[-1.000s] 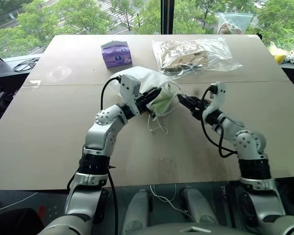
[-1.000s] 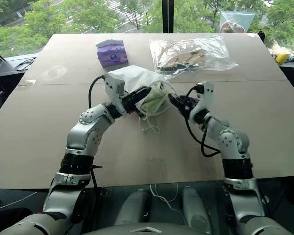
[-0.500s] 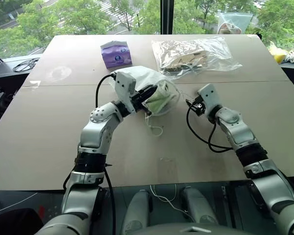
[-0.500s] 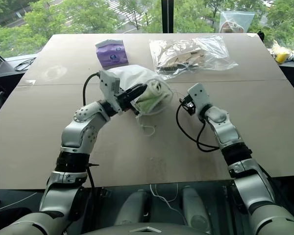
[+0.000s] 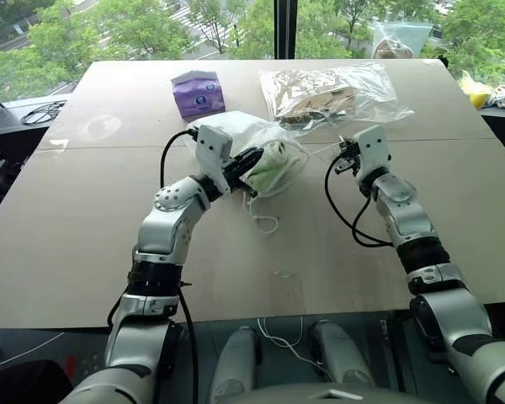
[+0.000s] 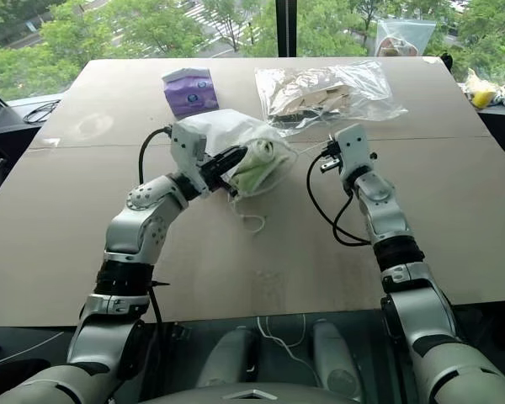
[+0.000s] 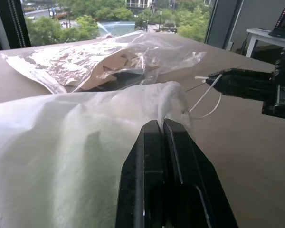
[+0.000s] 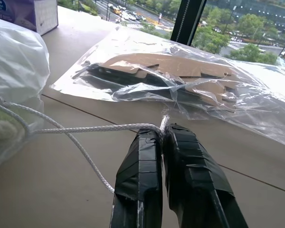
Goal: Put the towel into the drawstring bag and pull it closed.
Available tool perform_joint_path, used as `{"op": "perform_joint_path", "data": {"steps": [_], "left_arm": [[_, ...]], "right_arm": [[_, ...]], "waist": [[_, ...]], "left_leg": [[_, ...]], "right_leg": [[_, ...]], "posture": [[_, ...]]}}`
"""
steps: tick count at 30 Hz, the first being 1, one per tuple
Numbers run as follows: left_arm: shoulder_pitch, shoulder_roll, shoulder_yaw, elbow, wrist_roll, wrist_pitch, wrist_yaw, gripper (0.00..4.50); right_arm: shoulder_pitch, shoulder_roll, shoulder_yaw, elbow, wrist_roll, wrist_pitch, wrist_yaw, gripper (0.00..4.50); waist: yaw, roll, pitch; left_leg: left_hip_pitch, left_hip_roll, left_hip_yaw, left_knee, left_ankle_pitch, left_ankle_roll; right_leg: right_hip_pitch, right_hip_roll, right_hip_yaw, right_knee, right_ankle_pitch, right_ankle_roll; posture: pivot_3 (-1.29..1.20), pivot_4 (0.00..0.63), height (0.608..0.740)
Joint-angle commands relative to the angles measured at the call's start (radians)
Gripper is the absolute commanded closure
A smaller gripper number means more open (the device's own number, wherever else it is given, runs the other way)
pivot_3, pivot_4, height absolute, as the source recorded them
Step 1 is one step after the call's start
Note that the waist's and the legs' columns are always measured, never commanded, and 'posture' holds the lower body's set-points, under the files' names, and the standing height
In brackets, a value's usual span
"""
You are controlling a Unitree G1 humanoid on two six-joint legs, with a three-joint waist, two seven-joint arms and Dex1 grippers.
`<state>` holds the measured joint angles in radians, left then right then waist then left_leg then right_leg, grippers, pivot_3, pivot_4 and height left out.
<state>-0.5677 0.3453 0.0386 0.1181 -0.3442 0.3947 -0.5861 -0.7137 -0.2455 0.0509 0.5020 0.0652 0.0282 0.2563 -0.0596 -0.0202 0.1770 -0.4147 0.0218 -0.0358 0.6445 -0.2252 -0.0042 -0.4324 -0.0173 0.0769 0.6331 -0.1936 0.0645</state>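
The white drawstring bag (image 5: 232, 133) lies mid-table, bunched, with the light green towel (image 5: 273, 171) showing through at its mouth. My left gripper (image 5: 251, 160) is shut on the fabric at the bag's mouth (image 7: 168, 95), its fingertips (image 7: 154, 130) pressed together. To the right of the bag, my right gripper (image 5: 343, 150) is shut on a white cord (image 8: 85, 128) that runs taut from the bag (image 8: 14, 57) to its fingertips (image 8: 149, 135). A second cord loop (image 5: 266, 221) hangs loose on the table below the bag.
A purple tissue pack (image 5: 199, 93) stands behind the bag on the left. A clear plastic zip bag (image 5: 330, 93) with tan contents lies just behind my right gripper. Cables (image 5: 38, 110) lie off the table's far left corner.
My right gripper left the bag's mouth, rolled its wrist, moved right and away, and shut on the cord, drawing it taut. The left gripper kept its hold on the bag.
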Motion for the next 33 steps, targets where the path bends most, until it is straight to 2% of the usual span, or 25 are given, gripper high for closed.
{"op": "perform_joint_path", "data": {"steps": [1,2,5,6,7,15,18,19,27,33], "left_arm": [[-0.014,0.001,0.061,-0.047,-0.056,0.016,-0.002,3.90],[-0.010,0.005,0.059,-0.056,-0.053,0.021,-0.001,3.69],[0.007,0.016,0.084,-0.083,-0.061,0.046,0.023,2.39],[0.017,0.020,0.105,-0.104,-0.087,0.064,0.021,2.14],[0.027,0.024,0.124,-0.123,-0.112,0.081,0.016,1.47],[0.173,0.116,0.235,-0.263,-0.304,0.260,-0.053,1.47],[0.264,0.170,0.161,-0.339,-0.286,0.283,-0.107,1.47],[0.300,0.186,0.117,-0.345,-0.239,0.258,-0.113,1.47],[0.332,0.112,-0.006,-0.089,-0.011,-0.011,-0.073,1.47],[0.250,0.047,0.051,0.056,-0.051,-0.063,-0.087,1.47]], "right_arm": [[0.002,0.000,-0.013,-0.140,-0.005,0.022,-0.003,4.50],[0.005,-0.001,-0.010,-0.159,-0.012,0.030,-0.005,4.50],[0.008,0.011,-0.010,-0.210,-0.016,0.066,-0.011,4.50],[0.007,0.013,-0.007,-0.220,-0.019,0.073,-0.011,4.50],[0.006,0.014,-0.004,-0.229,-0.026,0.078,-0.010,4.50],[0.002,0.039,0.009,-0.233,-0.047,0.085,0.004,4.50],[-0.003,0.051,0.007,-0.229,-0.047,0.086,0.007,4.50],[-0.005,0.054,0.007,-0.227,-0.049,0.086,0.007,4.50],[-0.001,0.077,0.007,-0.230,-0.055,0.091,0.007,4.50],[0.013,0.068,-0.001,-0.248,-0.057,0.101,0.009,4.50]], "waist": [[-0.001,0.000,0.000],[-0.002,0.000,0.000],[-0.001,0.000,0.000],[-0.002,0.000,0.000],[-0.004,0.000,0.000],[-0.009,0.000,0.000],[-0.008,0.000,0.000],[-0.007,0.000,0.000],[-0.003,0.000,0.000],[0.004,0.001,-0.001]], "left_leg": [[0.000,0.000,0.000,0.000,0.000,0.000],[0.000,0.000,0.000,0.001,0.000,0.000],[0.000,0.000,0.000,0.002,0.000,0.000],[0.000,0.000,0.000,0.002,0.000,0.000],[0.000,0.000,0.000,0.003,0.000,0.000],[0.000,0.000,0.000,0.004,0.000,0.000],[0.000,0.000,0.000,0.004,0.000,0.000],[0.001,0.000,0.000,0.004,0.000,0.000],[0.002,0.000,0.000,0.005,0.000,0.000],[0.002,0.000,0.000,0.007,0.000,0.000]], "right_leg": [[0.000,0.000,0.000,0.001,0.000,0.000],[0.000,0.000,0.000,0.001,0.000,0.000],[0.000,0.000,0.000,0.003,0.000,0.000],[0.000,0.000,0.000,0.003,0.000,0.000],[0.000,0.000,0.000,0.004,0.000,0.000],[-0.001,0.000,0.000,0.005,0.000,0.000],[-0.001,0.000,0.000,0.005,0.000,0.000],[-0.001,0.000,0.000,0.005,0.000,0.000],[-0.001,0.000,0.000,0.007,0.000,0.000],[0.000,0.000,0.000,0.008,0.000,0.000]], "posture": [[0.00,0.150,0.740],[0.00,0.150,0.740],[0.00,0.150,0.740],[0.00,0.150,0.740],[0.00,0.150,0.740],[0.00,0.150,0.740],[0.00,0.150,0.740],[0.00,0.150,0.740],[0.00,0.150,0.740],[0.00,0.150,0.740]]}}
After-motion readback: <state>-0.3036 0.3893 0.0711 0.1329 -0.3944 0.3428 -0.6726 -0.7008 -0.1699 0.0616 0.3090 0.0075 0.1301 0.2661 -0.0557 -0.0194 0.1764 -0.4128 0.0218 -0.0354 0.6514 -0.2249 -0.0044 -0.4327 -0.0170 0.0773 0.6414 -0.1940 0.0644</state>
